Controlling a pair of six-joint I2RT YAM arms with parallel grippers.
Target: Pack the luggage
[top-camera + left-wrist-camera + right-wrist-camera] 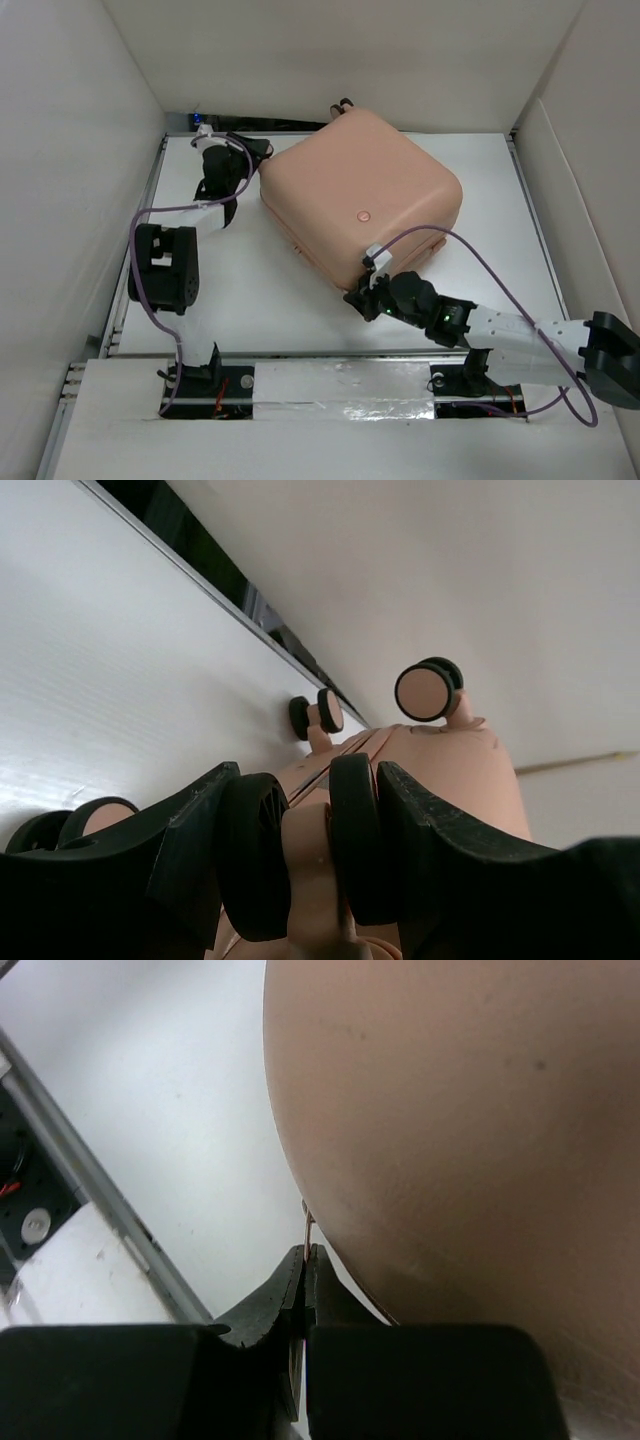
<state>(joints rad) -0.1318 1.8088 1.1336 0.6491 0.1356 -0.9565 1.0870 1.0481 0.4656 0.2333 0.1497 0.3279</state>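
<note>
The peach-pink luggage [360, 190] lies closed on the white table [260, 300], toward the back middle. My left gripper [250, 150] is at its far-left corner, shut on one of its twin wheels [305, 860], with a finger [195, 840] on each side of the black tyres. Other pink-and-black wheels [428, 690] show beyond it. My right gripper [358, 298] is at the near corner of the luggage [460, 1110]. It [305, 1255] is shut on a thin pink zipper pull [308, 1228] under the shell's curved edge. The lining is hidden.
White walls [80, 120] enclose the table on the left, back and right. A metal rail [330, 354] and a foil-taped strip [340, 385] run along the near edge. Purple cables [150, 300] loop beside both arms.
</note>
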